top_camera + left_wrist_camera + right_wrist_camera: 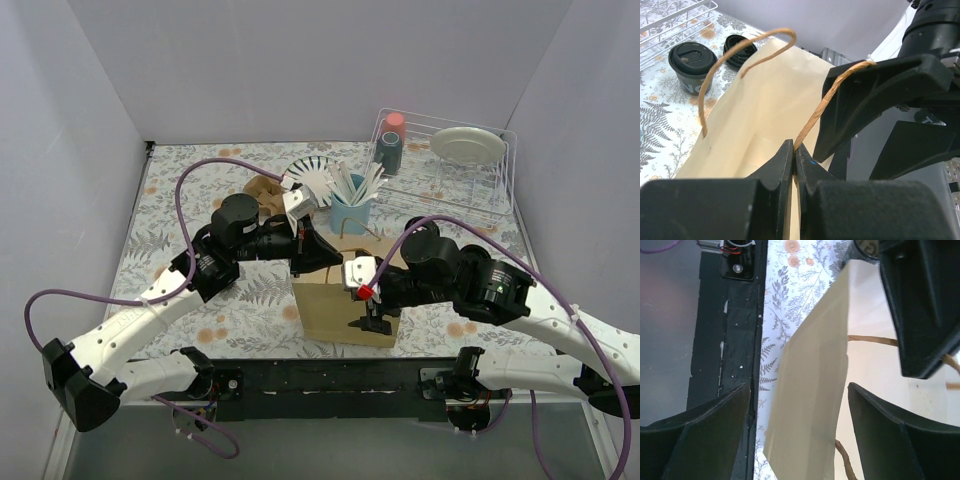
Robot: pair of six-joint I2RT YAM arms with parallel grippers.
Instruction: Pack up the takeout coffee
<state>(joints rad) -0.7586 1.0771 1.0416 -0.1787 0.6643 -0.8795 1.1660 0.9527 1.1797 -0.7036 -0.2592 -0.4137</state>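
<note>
Step in hand: opening the paper bag (pixel 335 312), which stands at the near edge of the table (pixel 150 215). My left tool (pixel 794 159) is pressed together on one twine handle (pixel 825 105). My right tool (pixel 799 410) is spread, straddling the bag's near wall (not gripping it). Next, I judge: pull the mouth wide, then fetch a coffee cup (pixel 691 60), which sits beyond the bag near the wire rack (pixel 440 185). Both arms crowd the opening; the loose handle (pixel 720 65) could snag.
</note>
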